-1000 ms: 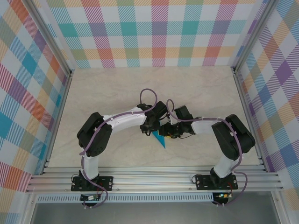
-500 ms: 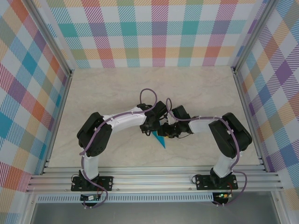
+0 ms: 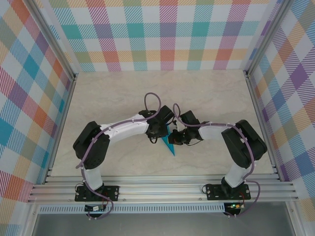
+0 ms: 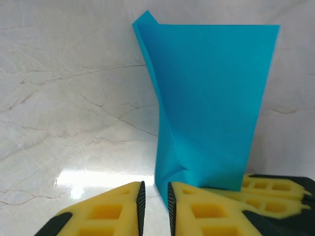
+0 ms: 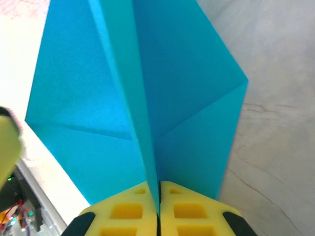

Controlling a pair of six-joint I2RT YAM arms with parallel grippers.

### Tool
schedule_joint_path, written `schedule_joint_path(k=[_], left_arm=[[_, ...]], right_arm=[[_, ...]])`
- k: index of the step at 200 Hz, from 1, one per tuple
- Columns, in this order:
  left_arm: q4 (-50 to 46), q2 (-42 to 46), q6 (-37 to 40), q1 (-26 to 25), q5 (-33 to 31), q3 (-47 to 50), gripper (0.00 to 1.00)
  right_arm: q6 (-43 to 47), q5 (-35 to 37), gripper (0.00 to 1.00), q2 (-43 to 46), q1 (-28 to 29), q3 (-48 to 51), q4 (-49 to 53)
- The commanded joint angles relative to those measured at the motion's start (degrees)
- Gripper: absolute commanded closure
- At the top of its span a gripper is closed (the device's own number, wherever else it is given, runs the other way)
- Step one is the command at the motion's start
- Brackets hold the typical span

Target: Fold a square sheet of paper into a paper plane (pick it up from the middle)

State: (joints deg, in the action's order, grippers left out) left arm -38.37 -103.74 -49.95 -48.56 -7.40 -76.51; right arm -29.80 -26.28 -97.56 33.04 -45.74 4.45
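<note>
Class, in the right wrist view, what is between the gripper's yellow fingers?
A crease of the folded paper plane, with the right gripper shut on it. The paper hides the table beneath it, so whatever lies there cannot be seen.

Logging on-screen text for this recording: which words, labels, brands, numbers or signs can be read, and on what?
None can be read. The teal-blue folded paper is plain, the right tool pinching it carries no marking, and the plaid walls and marble-look table bear no lettering. The small board below the left arm's base is too small to tell.
</note>
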Motion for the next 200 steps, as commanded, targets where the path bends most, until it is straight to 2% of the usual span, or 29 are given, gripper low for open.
schedule_joint_path(k=[1,28,52,149,200], left_arm=[[4.2,6.6,0.2,0.5,-0.4,1.9,0.70],[5.3,12.3,-0.2,0.5,-4.3,4.8,0.66],[4.3,15.3,-1.9,1.0,-7.9,7.3,0.66],[4.6,21.5,-5.2,3.7,-9.5,15.1,0.66],[4.9,21.7,-5.2,4.0,-8.8,15.6,0.66]], right_arm=[[2.1,6.4,0.95,4.7,0.4,-3.0,7.2],[2.0,18.5,0.94,8.1,0.7,-5.8,14.4],[0.9,26.1,0.94,5.7,0.8,-10.2,20.6],[-1.2,29.6,0.91,-5.7,3.2,-19.1,23.1],[-1.7,30.3,0.82,-7.9,3.6,-19.2,23.5]])
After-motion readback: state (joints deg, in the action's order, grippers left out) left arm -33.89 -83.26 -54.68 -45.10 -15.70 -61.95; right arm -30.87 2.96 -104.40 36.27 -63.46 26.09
